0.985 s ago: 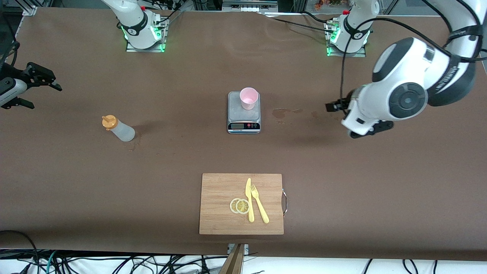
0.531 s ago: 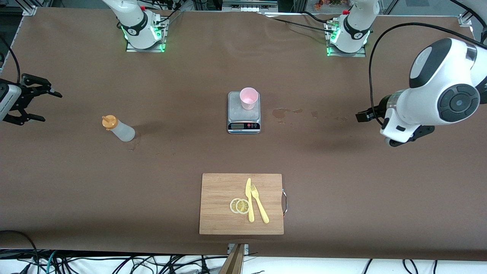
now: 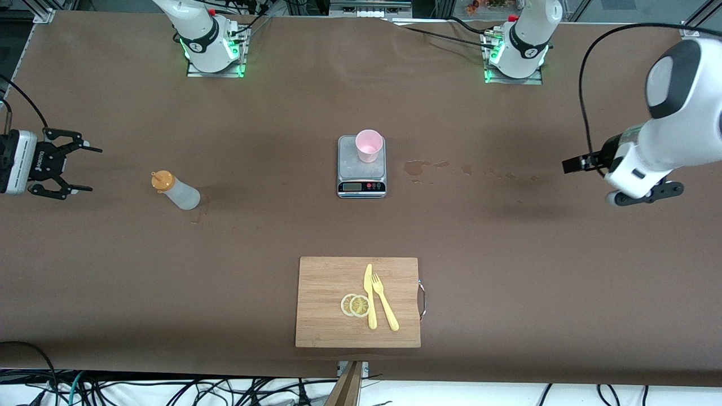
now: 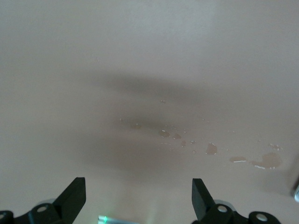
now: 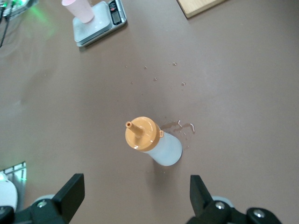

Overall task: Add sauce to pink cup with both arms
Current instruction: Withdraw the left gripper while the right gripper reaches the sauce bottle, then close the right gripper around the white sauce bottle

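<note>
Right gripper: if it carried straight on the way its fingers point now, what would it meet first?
Most likely the sauce bottle. The right gripper, open, points steeply down toward it, and the right wrist view shows the bottle between the fingers' line. Height is unclear, so I can't tell whether it would pass above the cap.

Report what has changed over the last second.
The left end effector drew away from the scale toward the left arm's end of the table. The right end effector swung lower in the front view, facing the sauce. Both are open and empty. The sauce and the pink cup stayed put.
</note>
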Tool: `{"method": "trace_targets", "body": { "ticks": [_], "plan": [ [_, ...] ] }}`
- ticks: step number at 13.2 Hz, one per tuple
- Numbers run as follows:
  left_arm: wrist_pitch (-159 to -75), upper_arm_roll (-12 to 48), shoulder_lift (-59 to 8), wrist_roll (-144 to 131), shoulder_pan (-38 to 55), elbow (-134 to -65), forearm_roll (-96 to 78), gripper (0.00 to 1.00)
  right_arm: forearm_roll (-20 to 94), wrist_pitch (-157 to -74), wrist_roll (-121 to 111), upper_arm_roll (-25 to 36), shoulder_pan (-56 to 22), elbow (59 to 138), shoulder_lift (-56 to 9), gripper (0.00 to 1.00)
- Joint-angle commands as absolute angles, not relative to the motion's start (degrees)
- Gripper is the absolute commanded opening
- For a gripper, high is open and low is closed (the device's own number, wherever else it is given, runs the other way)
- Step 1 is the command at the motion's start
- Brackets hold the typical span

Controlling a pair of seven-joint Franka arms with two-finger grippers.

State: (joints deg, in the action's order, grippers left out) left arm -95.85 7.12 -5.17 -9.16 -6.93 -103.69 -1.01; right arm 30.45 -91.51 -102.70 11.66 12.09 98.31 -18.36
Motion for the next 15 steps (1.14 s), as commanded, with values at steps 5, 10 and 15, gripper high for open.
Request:
{"method": "trace_targets", "body": {
  "ticks": [5,10,15],
  "plan": [
    [-101.25,1.05,6.06,-2.02,-0.09,-106.89,-4.13,1.00,42.61,-91.14,-126.62,12.83,14.94,97.47,-29.34,1.00],
    [-88.78,2.55,2.91,-1.41,1.58,-98.63,2.37,1.00,48.77,-92.98,-131.39,13.10,14.42,97.12,-34.45,1.00],
    [-94.36,2.64,2.90,-2.11,0.53,-100.27,0.28,1.00,49.04,-93.25,-139.21,13.10,12.39,97.82,-36.56,1.00]
  ]
}}
